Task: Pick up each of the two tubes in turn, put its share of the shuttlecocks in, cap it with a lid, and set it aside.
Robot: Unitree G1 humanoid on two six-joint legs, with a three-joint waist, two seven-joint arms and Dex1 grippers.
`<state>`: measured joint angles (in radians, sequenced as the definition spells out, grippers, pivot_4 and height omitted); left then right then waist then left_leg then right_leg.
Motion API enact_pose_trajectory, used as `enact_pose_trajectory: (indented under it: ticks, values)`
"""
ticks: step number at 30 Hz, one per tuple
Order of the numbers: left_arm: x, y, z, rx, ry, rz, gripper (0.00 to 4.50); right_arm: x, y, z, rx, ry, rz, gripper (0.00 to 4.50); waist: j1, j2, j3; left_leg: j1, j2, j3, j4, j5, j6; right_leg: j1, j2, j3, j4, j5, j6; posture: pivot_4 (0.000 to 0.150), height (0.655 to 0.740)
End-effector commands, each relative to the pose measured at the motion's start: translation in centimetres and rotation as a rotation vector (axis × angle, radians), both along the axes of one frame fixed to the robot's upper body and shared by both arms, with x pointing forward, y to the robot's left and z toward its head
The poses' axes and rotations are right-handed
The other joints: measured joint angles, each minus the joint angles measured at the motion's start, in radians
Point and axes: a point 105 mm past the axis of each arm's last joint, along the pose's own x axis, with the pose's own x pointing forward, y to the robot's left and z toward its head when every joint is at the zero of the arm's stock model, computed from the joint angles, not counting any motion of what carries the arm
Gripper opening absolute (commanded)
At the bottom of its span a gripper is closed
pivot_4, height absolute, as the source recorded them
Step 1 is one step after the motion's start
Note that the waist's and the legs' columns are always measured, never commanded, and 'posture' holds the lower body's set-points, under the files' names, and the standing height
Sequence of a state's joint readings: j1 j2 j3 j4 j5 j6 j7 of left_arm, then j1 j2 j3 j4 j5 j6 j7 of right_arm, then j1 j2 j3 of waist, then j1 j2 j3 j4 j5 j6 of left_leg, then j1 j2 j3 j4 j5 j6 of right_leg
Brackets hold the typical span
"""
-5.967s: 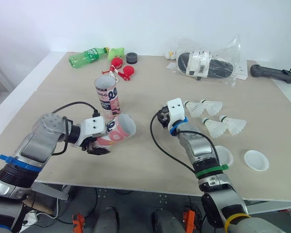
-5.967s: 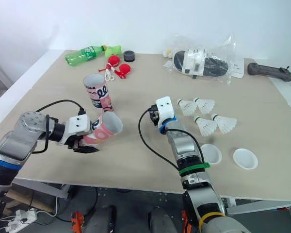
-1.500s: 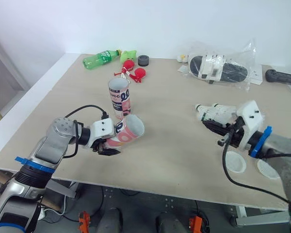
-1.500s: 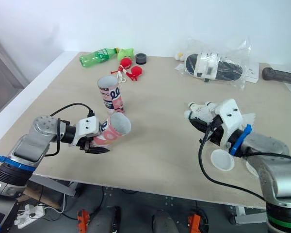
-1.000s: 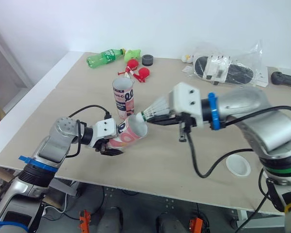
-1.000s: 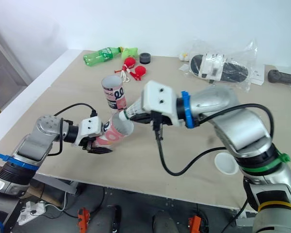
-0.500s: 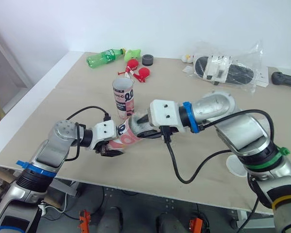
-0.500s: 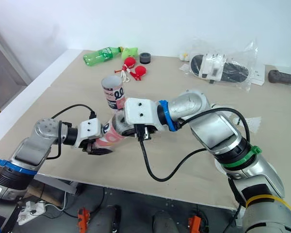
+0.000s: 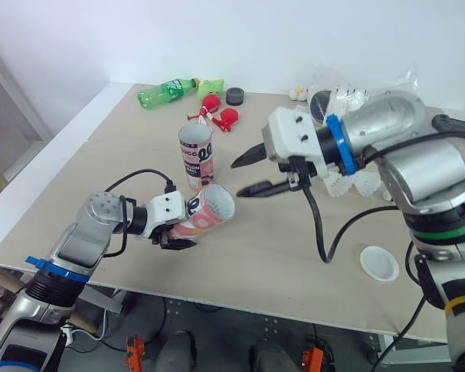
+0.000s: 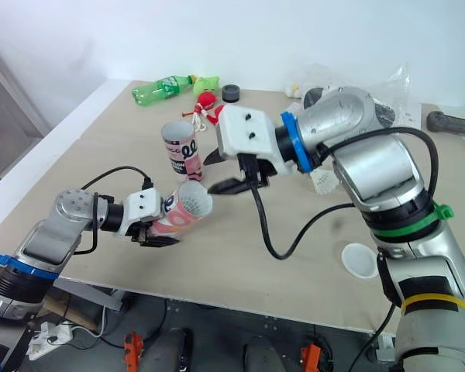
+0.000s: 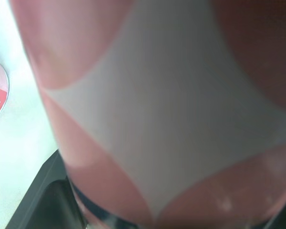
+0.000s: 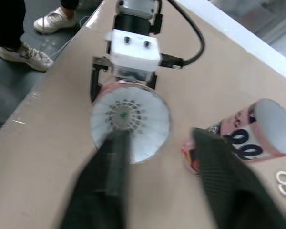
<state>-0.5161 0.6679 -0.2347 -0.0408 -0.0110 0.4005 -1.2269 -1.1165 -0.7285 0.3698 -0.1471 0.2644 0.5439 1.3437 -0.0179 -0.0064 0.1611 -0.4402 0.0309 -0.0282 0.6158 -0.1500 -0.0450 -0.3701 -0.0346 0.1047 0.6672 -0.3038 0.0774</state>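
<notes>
My left gripper (image 9: 173,231) is shut on a pink and white tube (image 9: 208,212), held tilted just over the table with its open mouth facing right. In the right wrist view a white shuttlecock (image 12: 128,118) sits inside that mouth, feathers outward. My right gripper (image 9: 250,173) hangs open and empty a little to the right of the mouth and above it. The second tube (image 9: 195,154) stands upright just behind the held one. Loose shuttlecocks (image 9: 357,183) lie partly hidden behind my right arm. One white lid (image 9: 378,263) rests near the table's front right.
A green bottle (image 9: 164,91), red toys (image 9: 221,117) and a black puck (image 9: 233,96) lie at the back. A plastic bag with a sandal (image 10: 387,112) and a black handle (image 10: 453,122) are at the back right. A person's shoes (image 12: 20,52) show on the floor.
My right gripper carried a shuttlecock from the right to the held tube, pushed it into the mouth, let go, and has drawn back open. The left arm held still.
</notes>
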Motion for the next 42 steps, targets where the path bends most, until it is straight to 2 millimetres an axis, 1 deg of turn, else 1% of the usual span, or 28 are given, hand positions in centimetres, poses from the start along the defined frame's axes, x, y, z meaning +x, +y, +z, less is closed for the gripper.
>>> enact_pose_trajectory:
  ticks: [1,2,4,7,12,17,21,23,27,30,34,37,40,42]
  values:
    - [-1.2,-0.7,-3.3,0.021,0.126,-0.011,3.3,0.5,1.1,-0.8,-0.081,-0.031,0.049,0.21,0.0,0.0,0.0,0.0,0.0,0.0,0.0,0.0,0.0,0.0,0.0,0.0,0.0,0.0,0.0,0.15,0.74]
    - [-1.2,-0.7,-3.3,0.02,0.126,-0.009,3.3,0.9,1.3,-1.5,-0.12,-0.035,0.055,0.09,0.0,0.0,0.0,0.0,0.0,0.0,0.0,0.0,0.0,0.0,0.0,0.0,0.0,0.0,0.0,0.15,0.74]
    - [-1.2,-0.7,-3.3,0.019,0.125,-0.006,3.3,1.4,1.9,-2.9,-0.182,-0.044,0.071,0.09,0.002,0.0,0.0,-0.001,-0.001,0.0,0.0,0.0,0.0,0.0,0.0,0.0,0.0,0.0,0.0,0.15,0.74]
    - [-1.3,-0.7,-3.3,0.017,0.126,-0.003,3.3,1.4,3.3,-4.3,-0.205,-0.027,0.119,0.09,0.001,0.0,0.0,-0.001,-0.001,0.0,0.0,0.0,0.0,0.0,0.0,0.0,0.0,0.001,0.001,0.15,0.74]
    - [-1.4,-0.8,-3.2,0.012,0.127,0.003,3.3,2.0,5.5,-6.5,-0.265,-0.048,0.159,0.09,0.002,0.0,0.0,-0.001,-0.001,-0.001,0.0,0.0,0.0,0.0,0.0,-0.001,0.001,0.002,0.002,0.15,0.74]
    - [-1.5,-0.9,-3.2,0.005,0.127,0.012,3.3,1.6,7.3,-8.2,-0.312,-0.067,0.213,0.09,0.002,0.0,0.0,0.001,-0.001,-0.001,0.0,0.0,0.0,0.002,0.0,-0.001,0.001,0.002,0.002,0.15,0.74]
    - [-1.8,-0.9,-3.3,0.002,0.131,0.016,3.3,0.7,8.1,-9.3,-0.331,-0.062,0.256,0.09,-0.003,0.001,-0.002,0.003,0.001,-0.002,0.0,0.0,0.0,0.003,0.001,-0.002,0.001,0.001,0.001,0.15,0.74]
    - [-1.8,-0.9,-3.3,0.001,0.132,0.018,3.3,0.5,8.3,-9.6,-0.33,-0.06,0.265,0.09,-0.005,0.002,-0.003,0.005,0.001,-0.002,0.0,0.0,0.0,0.003,0.001,-0.002,0.002,0.0,0.0,0.15,0.74]
    - [-1.8,-1.0,-3.4,0.0,0.135,0.021,3.3,0.1,8.5,-8.2,-0.273,-0.055,0.272,0.09,-0.007,0.002,-0.005,0.008,0.001,-0.001,-0.003,0.0,0.0,0.004,0.002,-0.002,0.002,-0.001,-0.002,0.15,0.74]
    - [-1.8,-0.9,-3.4,0.001,0.134,0.021,3.3,-0.6,7.2,-5.6,-0.21,-0.041,0.277,0.09,-0.004,0.002,-0.005,0.008,0.001,-0.002,-0.006,0.0,0.0,0.004,0.002,-0.002,0.002,-0.001,-0.002,0.15,0.74]
    - [-1.6,-0.8,-3.4,0.004,0.133,0.02,3.3,-1.1,5.8,-3.2,-0.161,-0.042,0.27,0.09,0.001,0.002,-0.005,0.003,-0.002,-0.004,-0.006,0.0,0.0,0.003,0.001,-0.002,0.001,0.0,-0.001,0.15,0.74]
    - [-1.6,-0.8,-3.4,0.006,0.133,0.018,3.3,-1.0,5.1,-2.1,-0.151,-0.071,0.251,0.09,0.001,0.002,-0.005,0.003,-0.003,-0.005,-0.006,0.0,-0.001,0.003,0.0,-0.002,0.001,0.0,0.0,0.15,0.74]
    - [-1.5,-0.8,-3.4,0.007,0.132,0.017,3.3,-0.9,4.7,-1.6,-0.143,-0.079,0.234,0.09,0.001,0.002,-0.005,0.003,-0.002,-0.005,-0.006,0.0,-0.001,0.003,0.0,-0.003,0.001,0.0,-0.001,0.15,0.74]
    - [-1.4,-0.8,-3.4,0.007,0.13,0.016,3.3,-0.5,4.2,-1.3,-0.143,-0.085,0.208,0.09,0.001,0.002,-0.004,0.003,-0.002,-0.005,-0.006,0.0,0.0,0.003,0.0,-0.003,0.001,-0.001,-0.002,0.15,0.74]
